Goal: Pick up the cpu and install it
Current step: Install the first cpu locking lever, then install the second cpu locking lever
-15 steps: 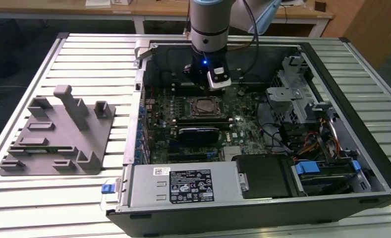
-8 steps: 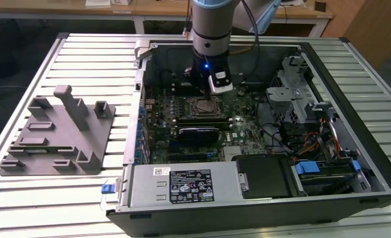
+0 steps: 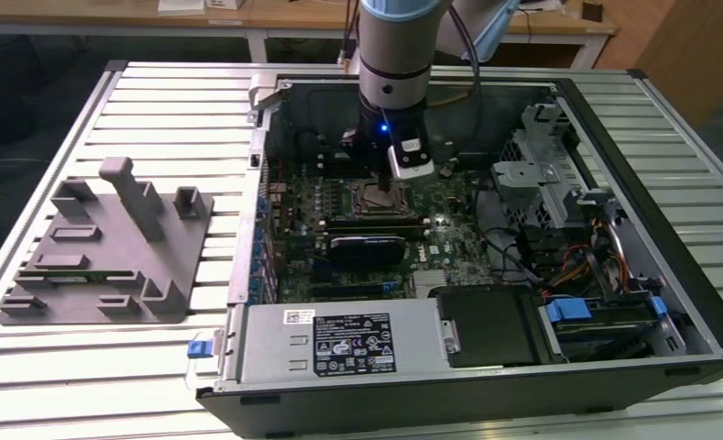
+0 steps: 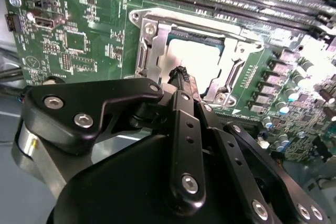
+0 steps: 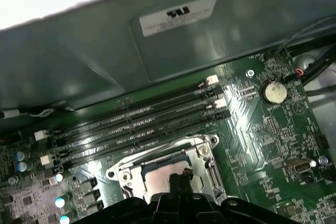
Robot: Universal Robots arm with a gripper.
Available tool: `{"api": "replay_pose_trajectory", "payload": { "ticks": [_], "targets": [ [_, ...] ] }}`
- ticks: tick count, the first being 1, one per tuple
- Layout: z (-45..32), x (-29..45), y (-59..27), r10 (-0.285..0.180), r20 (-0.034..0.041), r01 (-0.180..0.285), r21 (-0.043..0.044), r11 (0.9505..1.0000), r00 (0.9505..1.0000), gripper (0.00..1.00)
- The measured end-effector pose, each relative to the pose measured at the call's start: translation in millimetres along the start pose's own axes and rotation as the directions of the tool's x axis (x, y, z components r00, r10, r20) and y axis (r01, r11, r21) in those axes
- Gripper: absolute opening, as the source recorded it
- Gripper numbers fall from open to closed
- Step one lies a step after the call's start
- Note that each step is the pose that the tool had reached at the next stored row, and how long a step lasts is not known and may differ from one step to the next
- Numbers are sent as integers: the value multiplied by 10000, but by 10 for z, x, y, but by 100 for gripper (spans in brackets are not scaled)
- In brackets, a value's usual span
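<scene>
**Gripper on socket, cpu seated in frame**

Exterior view: arm reaches straight down into the open PC case (image 3: 701, 316), which lies on a slatted table (image 3: 116, 367). Gripper (image 3: 383, 187) sits right over the socket (image 3: 364, 195) on the motherboard (image 3: 459, 240). Grey fixture block (image 3: 104, 261) is on the table at the exterior view's left, well apart from the case.

Second wrist view: cpu (image 4: 198, 59) lies flat inside the metal socket frame, pale top facing up. Gripper fingers are drawn together into one narrow tip, with no gap visible, and nothing is clamped between them. The tip is at the cpu's near edge. I can't tell whether it touches.

First wrist view: same picture. The closed tip is over the cpu's pale top, with the socket frame around the chip. The RAM slots (image 5: 136, 127) run just beside the socket. A coin battery (image 5: 274, 92) sits further out on the board.
</scene>
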State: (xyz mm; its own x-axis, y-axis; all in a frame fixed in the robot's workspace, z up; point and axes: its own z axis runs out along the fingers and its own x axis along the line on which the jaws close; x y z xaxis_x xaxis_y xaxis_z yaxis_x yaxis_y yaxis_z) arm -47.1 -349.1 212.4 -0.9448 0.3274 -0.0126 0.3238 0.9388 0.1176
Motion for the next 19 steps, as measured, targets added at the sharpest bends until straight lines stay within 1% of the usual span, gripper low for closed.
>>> {"api": "replay_pose_trajectory", "payload": {
  "ticks": [4,7,9,19],
  "targets": [
    [0,-6,-17,1,-7,-1,44,10000,10000,11],
    [1,-8,-21,-5,-61,6,89,10000,10000,11],
    [1,-7,-22,-10,-74,11,95,10000,10000,11],
    [2,-8,-21,-12,-79,13,93,10000,10000,11]
  ]
}}
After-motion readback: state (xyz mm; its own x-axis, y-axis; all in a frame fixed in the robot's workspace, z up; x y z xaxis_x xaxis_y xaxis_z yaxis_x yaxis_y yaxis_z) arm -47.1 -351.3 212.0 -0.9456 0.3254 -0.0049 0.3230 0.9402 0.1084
